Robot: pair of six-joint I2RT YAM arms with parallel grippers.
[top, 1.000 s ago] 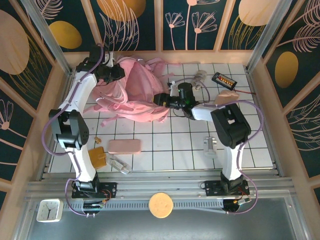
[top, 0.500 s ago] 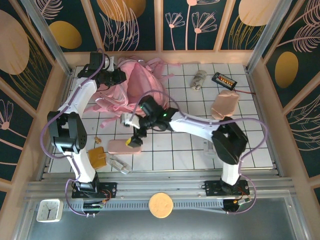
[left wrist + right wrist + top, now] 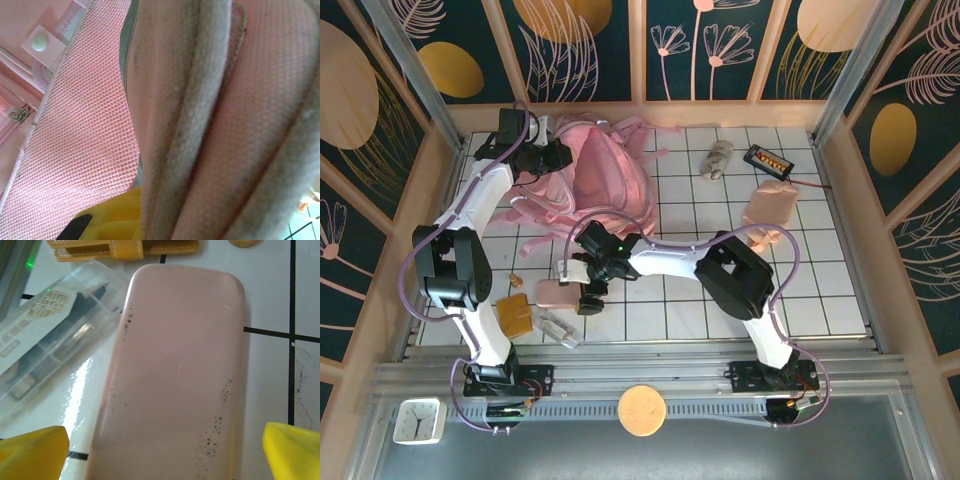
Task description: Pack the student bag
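Right gripper (image 3: 160, 452), fingers spread astride the pink pencil case (image 3: 175, 370), may clip the clear box (image 3: 45, 340) just beside it; the left gripper (image 3: 548, 156) clamps the student bag (image 3: 605, 185) at back left.

A white tiled surface (image 3: 820, 290) with thin black grid lines is lying inside a box-like enclosure. Dark teal wall panels (image 3: 720, 50), painted with gold discs and pale pink leaves and flowers, are rising along its far, left and right edges, framed in light wood (image 3: 638, 50). Silver metal posts (image 3: 410, 72) are slanting up from the far corners. A grey metal rail (image 3: 620, 372) is running along the near edge. Bright, even light is glinting off the glossy tiles.
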